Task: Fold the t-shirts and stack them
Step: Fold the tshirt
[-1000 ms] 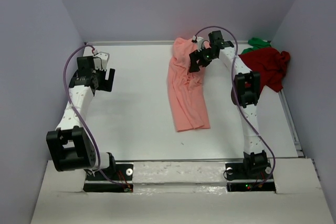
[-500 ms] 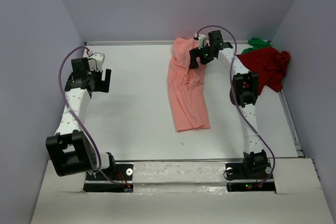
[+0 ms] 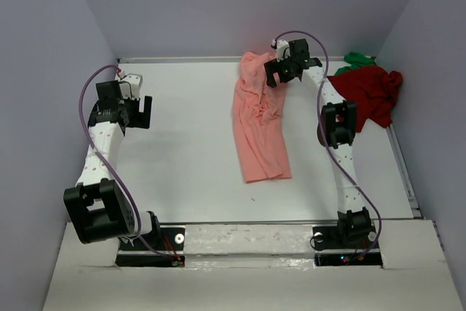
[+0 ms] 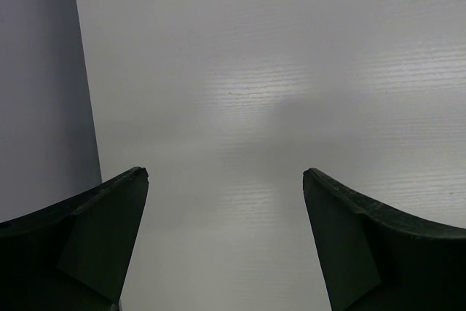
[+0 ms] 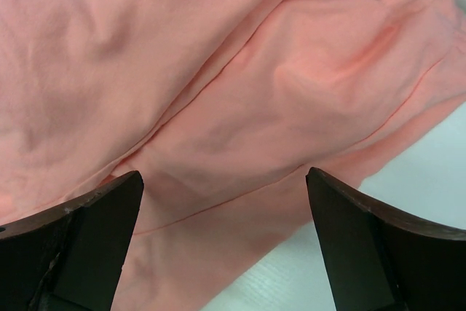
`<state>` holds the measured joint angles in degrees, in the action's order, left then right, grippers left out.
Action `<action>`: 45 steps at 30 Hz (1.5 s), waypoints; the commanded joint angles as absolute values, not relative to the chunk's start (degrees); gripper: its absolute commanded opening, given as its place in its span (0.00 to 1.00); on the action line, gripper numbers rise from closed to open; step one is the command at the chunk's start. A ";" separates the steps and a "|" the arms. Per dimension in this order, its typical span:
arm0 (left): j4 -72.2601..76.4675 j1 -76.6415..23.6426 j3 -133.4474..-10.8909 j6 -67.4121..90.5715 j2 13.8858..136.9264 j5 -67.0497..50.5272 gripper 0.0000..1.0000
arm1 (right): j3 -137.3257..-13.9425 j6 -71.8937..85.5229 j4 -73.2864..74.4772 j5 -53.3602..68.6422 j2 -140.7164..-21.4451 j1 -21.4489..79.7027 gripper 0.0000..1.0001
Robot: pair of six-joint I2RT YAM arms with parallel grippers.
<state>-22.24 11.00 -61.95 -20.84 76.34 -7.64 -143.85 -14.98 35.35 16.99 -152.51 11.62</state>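
The salmon-pink t-shirt lies as a long, loosely folded strip from the table's back middle toward the front. My right gripper is open over its far right edge; in the right wrist view the pink cloth fills the frame between the spread fingers. The dark red t-shirt lies crumpled at the back right, with the bright green t-shirt showing as a small crumple behind it. My left gripper is open and empty over bare table at the left; it also shows in the left wrist view.
The white table is walled by grey panels on the left, back and right. A metal rail runs along the table's right edge. In the left wrist view the left wall is close beside the gripper.
My right gripper has moved back along the pink t-shirt toward its far end. My left gripper has drifted a little left toward the wall. The shirts have not moved.
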 commanded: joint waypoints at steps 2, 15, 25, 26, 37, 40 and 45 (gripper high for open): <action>-22.32 11.95 -62.75 -20.21 75.06 -9.05 0.99 | -146.16 -16.17 28.66 14.15 -154.51 11.25 1.00; -21.71 13.97 -61.61 -20.30 75.06 -10.28 0.99 | -144.58 -23.37 23.65 9.41 -158.03 11.25 1.00; -20.83 14.76 -59.59 -20.39 74.01 -10.89 0.99 | -145.11 -34.79 14.95 -3.94 -161.27 14.15 1.00; -20.31 15.03 -59.33 -20.48 73.83 -11.07 0.99 | -145.19 -36.37 12.24 -5.26 -162.15 14.67 1.00; -19.86 15.03 -58.80 -20.30 71.11 -16.51 0.99 | -127.73 -36.38 7.91 -1.42 -143.66 14.68 1.00; -19.78 15.12 -58.45 -20.30 68.56 -19.06 0.99 | -120.95 -35.42 8.43 -1.06 -136.16 14.68 1.00; -19.95 14.94 -58.54 -19.60 65.13 -24.25 0.99 | -114.09 -31.56 15.20 -0.44 -125.35 14.68 1.00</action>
<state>-21.17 14.74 -58.61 -20.45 68.60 -18.50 -116.03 -34.48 12.49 -1.50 -135.92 14.96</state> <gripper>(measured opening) 0.989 0.994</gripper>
